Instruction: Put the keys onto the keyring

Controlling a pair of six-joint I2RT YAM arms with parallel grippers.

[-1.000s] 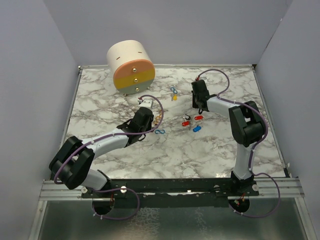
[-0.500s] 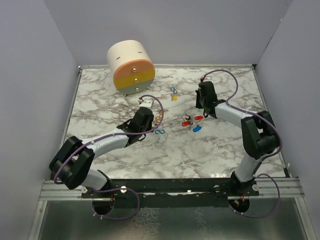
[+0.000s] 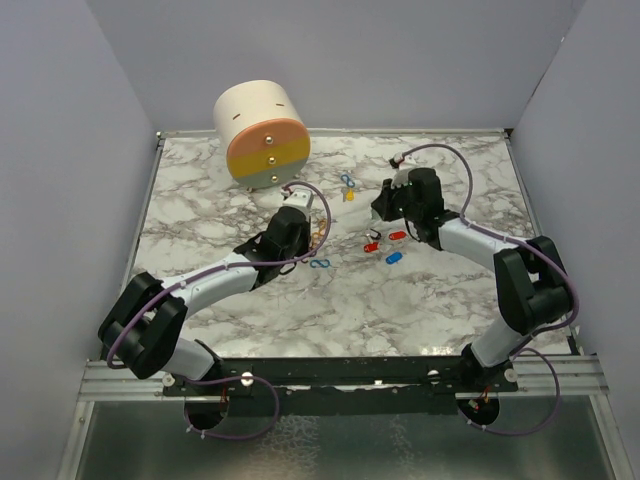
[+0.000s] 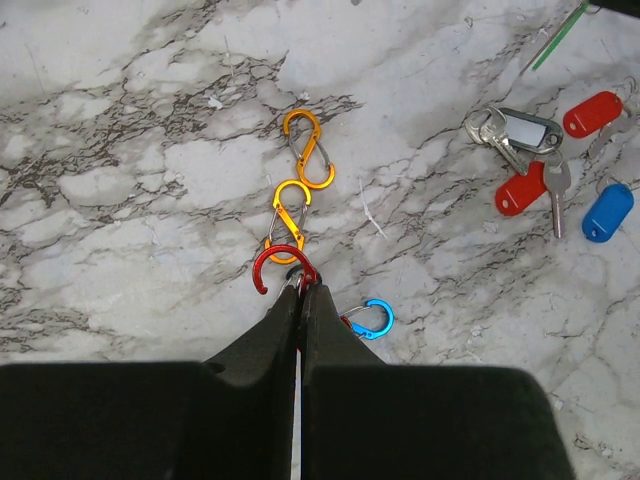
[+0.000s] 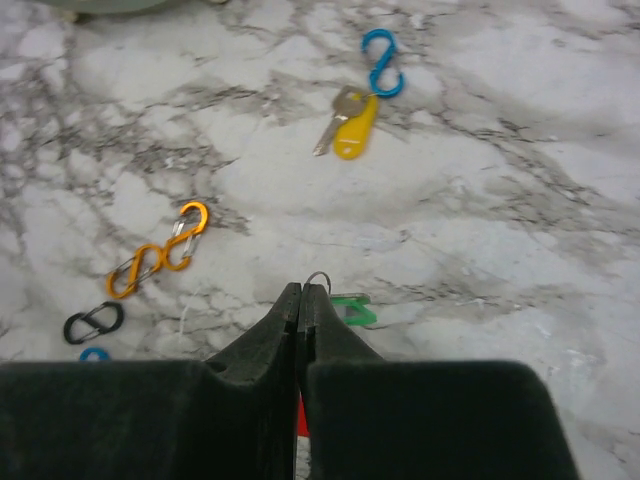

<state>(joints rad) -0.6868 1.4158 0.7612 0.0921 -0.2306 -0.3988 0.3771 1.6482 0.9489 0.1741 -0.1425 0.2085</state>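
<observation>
My left gripper (image 4: 301,290) is shut on a red figure-8 clip keyring (image 4: 283,266), whose open hook sticks out past the fingertips. My right gripper (image 5: 302,292) is shut on the thin wire loop of a green key (image 5: 350,310) well above the table. In the top view, the left gripper (image 3: 312,222) and the right gripper (image 3: 378,212) face each other a short way apart. Two red keys (image 4: 520,188) and a blue key (image 4: 607,212) lie on the marble beside a clear-tagged bunch (image 4: 520,128). A yellow key (image 5: 355,125) hangs on a blue clip (image 5: 383,62).
Two linked orange clips (image 4: 300,180) lie just ahead of the left gripper, and a blue clip (image 4: 370,320) lies beside its fingers. A black clip (image 5: 93,322) lies near them. A cream, orange and grey drum (image 3: 262,135) stands at the back left. Walls close in the table.
The right gripper has swung left toward the left gripper, and its elbow has moved out to the right. The left gripper has edged a little farther from the base. Both stay shut.
</observation>
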